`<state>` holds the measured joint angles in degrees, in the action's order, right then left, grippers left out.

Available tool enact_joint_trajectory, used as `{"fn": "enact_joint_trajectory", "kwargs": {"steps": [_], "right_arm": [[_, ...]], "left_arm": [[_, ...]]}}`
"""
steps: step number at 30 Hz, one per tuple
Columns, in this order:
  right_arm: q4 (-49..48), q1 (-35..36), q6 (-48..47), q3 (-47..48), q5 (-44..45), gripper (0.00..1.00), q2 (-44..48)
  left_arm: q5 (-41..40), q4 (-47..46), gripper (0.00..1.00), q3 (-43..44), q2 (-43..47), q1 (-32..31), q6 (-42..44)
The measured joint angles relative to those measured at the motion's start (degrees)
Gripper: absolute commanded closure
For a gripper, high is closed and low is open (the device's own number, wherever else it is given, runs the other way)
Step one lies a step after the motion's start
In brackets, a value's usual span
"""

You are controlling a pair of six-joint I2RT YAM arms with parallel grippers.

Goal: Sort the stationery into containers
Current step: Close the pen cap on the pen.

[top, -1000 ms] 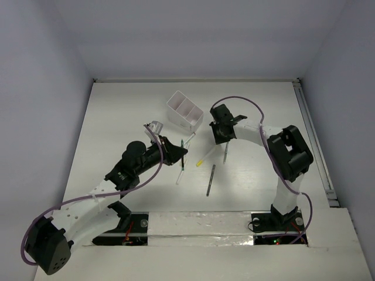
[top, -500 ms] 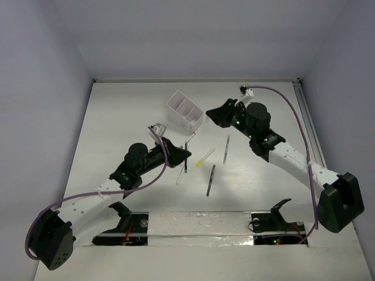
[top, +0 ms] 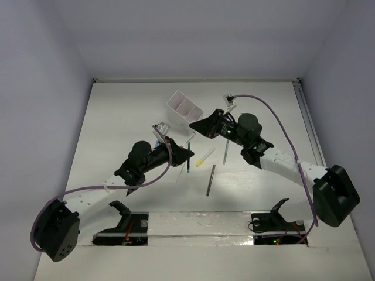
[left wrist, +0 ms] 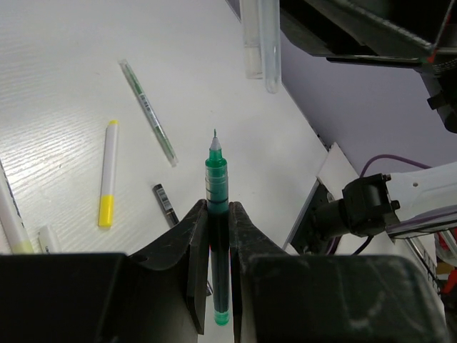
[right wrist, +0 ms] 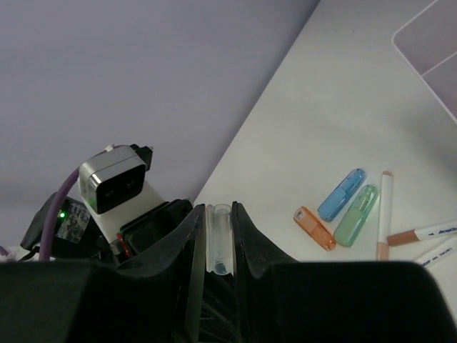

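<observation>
Shifted nearer the white box (top: 183,109), the right gripper (right wrist: 218,213) clamps a clear pen (right wrist: 218,246); the left gripper (left wrist: 218,214) clamps a green pen (left wrist: 217,175), tip pointing forward.

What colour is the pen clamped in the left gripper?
The pen in the left gripper is green; left wrist view shows it best.
</observation>
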<state>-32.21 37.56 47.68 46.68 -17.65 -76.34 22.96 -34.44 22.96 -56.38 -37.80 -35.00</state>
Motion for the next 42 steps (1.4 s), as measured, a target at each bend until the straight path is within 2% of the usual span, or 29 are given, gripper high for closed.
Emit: {"fn": "enact_joint_trajectory", "kwargs": {"steps": [18, 42], "right_arm": [[-1.20, 2.38, -0.44, 0.00, 0.72, 1.00, -3.63], [-1.31, 2.60, -0.94, 0.00, 1.33, 1.00, -3.58]], "left_arm": [[0.35, -0.44, 1.00, 0.02, 0.66, 0.00, 0.00], [0.11, -0.39, 1.00, 0.04, 1.31, 0.00, 0.02]]}}
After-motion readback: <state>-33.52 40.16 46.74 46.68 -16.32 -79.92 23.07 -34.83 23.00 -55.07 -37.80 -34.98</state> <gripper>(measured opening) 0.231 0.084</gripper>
